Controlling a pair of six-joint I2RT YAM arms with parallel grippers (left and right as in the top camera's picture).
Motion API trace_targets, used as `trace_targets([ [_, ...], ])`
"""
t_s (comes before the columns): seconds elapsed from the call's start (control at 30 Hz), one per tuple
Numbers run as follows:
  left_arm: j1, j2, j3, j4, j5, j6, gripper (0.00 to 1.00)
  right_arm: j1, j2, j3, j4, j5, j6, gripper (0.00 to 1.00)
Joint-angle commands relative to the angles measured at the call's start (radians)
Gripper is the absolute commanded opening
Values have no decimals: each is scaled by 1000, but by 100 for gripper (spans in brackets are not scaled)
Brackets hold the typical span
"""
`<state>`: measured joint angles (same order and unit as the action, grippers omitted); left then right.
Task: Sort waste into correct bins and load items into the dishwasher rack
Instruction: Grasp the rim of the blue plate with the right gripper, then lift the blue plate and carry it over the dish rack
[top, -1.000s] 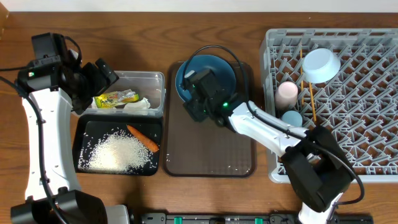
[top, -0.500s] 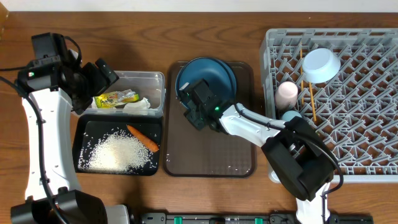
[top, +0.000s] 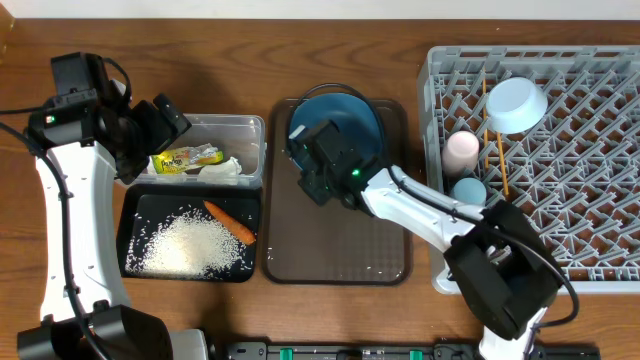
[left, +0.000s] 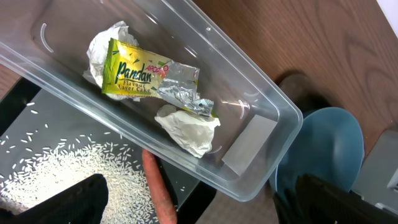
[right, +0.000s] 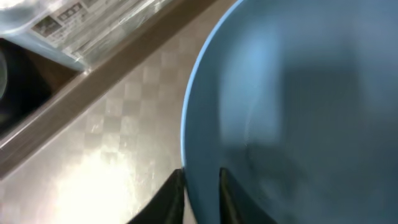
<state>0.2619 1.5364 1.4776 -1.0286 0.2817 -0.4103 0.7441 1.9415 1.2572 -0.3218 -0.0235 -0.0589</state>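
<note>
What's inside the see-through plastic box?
In the clear box lie a yellow-green snack wrapper and crumpled white tissue. The wrapper lies over part of the tissue, so anything underneath it is hidden.

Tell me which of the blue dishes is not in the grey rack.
The dark-blue plate: it lies on the brown tray, outside the rack, while the pale-blue bowl and the small blue cup both sit inside the rack.
</note>
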Motion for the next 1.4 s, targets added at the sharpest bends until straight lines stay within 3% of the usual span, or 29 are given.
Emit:
trace_targets([
  [0.0,4,-2,0,-3,-6,14,98,11,-13,3,-53,-4,2,16],
  [0.03,4,-2,0,-3,-6,14,98,11,-13,3,-73,-4,2,18],
  [0.1,4,-2,0,-3,-6,14,98,11,-12,3,-89,-4,2,32],
  [0.17,4,-2,0,-3,-6,14,98,11,-12,3,-90,-4,2,33],
  [0.2,4,-2,0,-3,-6,14,98,11,-12,3,-90,-4,2,32],
  [0.3,4,-2,0,-3,-6,14,98,11,-12,3,-92,-4,2,17],
  [0.53,4,-2,0,-3,-6,14,98,15,-12,3,-113,-4,2,1],
  [0.83,4,-2,0,-3,-6,14,98,16,-111,3,-111,-111,86,1],
  [1.0,4,-2,0,-3,-6,14,98,5,-266,3,-117,-277,187,1],
  [1.23,4,-2,0,-3,-6,14,98,-89,-529,3,-257,-292,322,1],
  [1.37,4,-2,0,-3,-6,14,98,-192,-658,3,-350,-296,328,1],
])
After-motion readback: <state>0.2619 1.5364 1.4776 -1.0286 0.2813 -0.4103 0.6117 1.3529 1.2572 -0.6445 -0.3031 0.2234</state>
